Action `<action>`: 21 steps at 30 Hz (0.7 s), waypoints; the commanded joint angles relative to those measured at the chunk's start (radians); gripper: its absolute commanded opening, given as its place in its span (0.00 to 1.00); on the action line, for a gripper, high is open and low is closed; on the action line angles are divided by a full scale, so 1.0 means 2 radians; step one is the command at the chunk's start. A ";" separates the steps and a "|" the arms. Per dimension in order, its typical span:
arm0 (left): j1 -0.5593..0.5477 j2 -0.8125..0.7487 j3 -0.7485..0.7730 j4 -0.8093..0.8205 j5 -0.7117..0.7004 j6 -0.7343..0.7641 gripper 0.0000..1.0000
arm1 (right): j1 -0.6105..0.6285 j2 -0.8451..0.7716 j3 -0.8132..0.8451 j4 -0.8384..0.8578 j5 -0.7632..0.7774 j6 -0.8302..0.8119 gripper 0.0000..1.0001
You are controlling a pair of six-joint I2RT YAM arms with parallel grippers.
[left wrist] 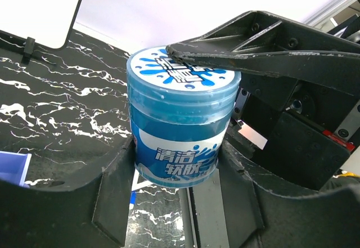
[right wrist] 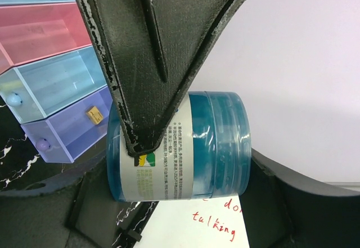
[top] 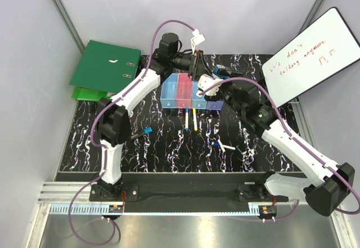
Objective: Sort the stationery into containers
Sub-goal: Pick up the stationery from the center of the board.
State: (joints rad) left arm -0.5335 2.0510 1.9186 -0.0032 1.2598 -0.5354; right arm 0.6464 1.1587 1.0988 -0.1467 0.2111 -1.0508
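Your left claw [left wrist: 177,172] clamps the round translucent blue jar with blue-white lid [left wrist: 180,141] just beyond the far right end of the translucent plastic bins [top: 188,93], so open the right claw [right wrist: 180,172] (its finger [left wrist: 225,57] lies on the lid; it grips the jar too), leaving the jar to the left.

Four joined translucent bins [top: 169,97], light blue, pink, light blue, violet, toward table's 12 o'clock, blue-tipped pen [top: 186,118] and yellow-tipped pen [top: 194,120] parallel at their 6, small blue piece [top: 147,130] at 8, white stick [top: 228,146] at 5, blue jar [left wrist: 180,147], white-splash lid, near 2.
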 commanded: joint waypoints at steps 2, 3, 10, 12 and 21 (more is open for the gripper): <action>-0.009 -0.003 0.016 0.016 0.014 -0.002 0.24 | 0.008 -0.016 -0.002 0.031 0.000 0.001 0.78; -0.009 -0.002 0.016 0.016 0.014 -0.001 0.22 | 0.009 -0.017 -0.003 0.030 0.000 0.005 0.82; -0.009 -0.005 0.016 0.015 0.011 0.001 0.16 | 0.009 -0.019 0.005 -0.001 -0.002 0.041 1.00; -0.009 -0.005 0.018 0.015 0.010 0.002 0.13 | 0.008 -0.016 0.013 -0.014 -0.001 0.050 1.00; 0.009 -0.015 0.019 -0.071 -0.025 0.094 0.11 | 0.008 -0.026 0.095 -0.205 -0.040 0.184 1.00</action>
State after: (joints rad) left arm -0.5430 2.0510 1.9186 -0.0795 1.2507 -0.4816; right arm 0.6544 1.1442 1.1622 -0.3405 0.1955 -0.8413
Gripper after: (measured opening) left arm 0.574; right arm 0.994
